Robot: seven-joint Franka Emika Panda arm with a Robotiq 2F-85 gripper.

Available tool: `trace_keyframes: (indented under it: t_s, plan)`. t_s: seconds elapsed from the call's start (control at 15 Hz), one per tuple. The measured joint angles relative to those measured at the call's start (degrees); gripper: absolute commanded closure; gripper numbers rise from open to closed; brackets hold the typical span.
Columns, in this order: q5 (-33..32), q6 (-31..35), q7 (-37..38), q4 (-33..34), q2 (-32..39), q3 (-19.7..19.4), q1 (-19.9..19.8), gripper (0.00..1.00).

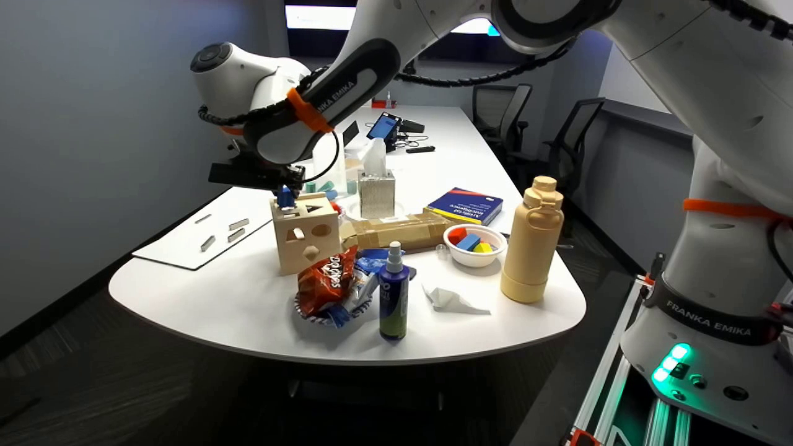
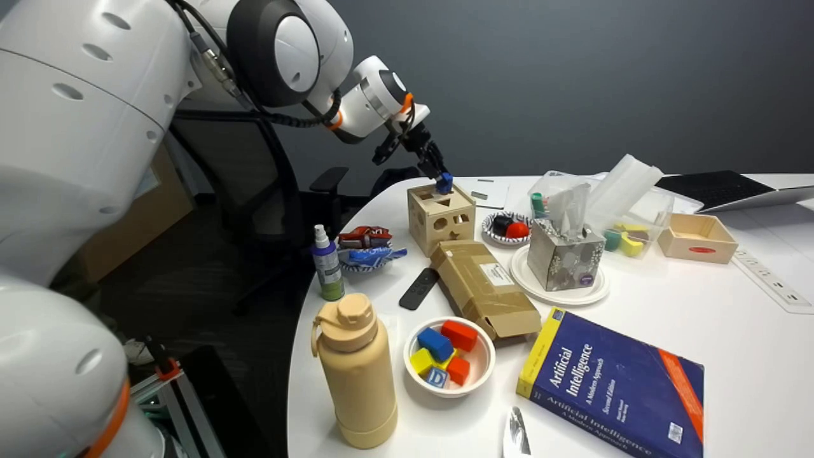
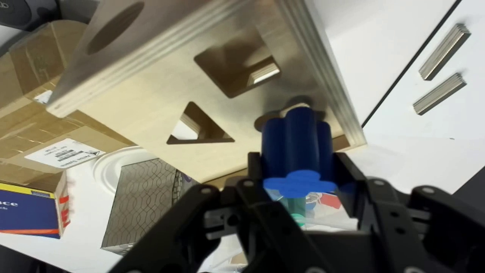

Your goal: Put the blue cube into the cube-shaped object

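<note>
I had the fingers (image 3: 254,167) pinching the blue block (image 3: 301,146), lobed rather than cubic, at the partly hidden lobed hole (image 3: 265,120) in the top of the wooden box (image 3: 182,87). Couldn't tell if its tip was in. I called it grasp and carry done, insertion and release left. In both exterior views the arm (image 2: 375,102) was stretched over the box, slanting down.

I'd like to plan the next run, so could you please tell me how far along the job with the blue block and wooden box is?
Done: the gripper holds the blue block over the wooden box. In hand: the block's end is at the lobed hole; whether it has entered is unclear. Left: lowering and releasing it, since much of it shows above the top.
</note>
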Motion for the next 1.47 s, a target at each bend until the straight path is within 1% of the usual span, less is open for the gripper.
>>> trace_keyframes:
  t_s: [0.73,1.47]
  plan:
    - [1.7,-3.0,-0.9,2.9,2.0,-1.9,1.6,0.76]
    - [2.6,-5.3,-2.9,6.1,3.8,-1.9,1.9,0.76]
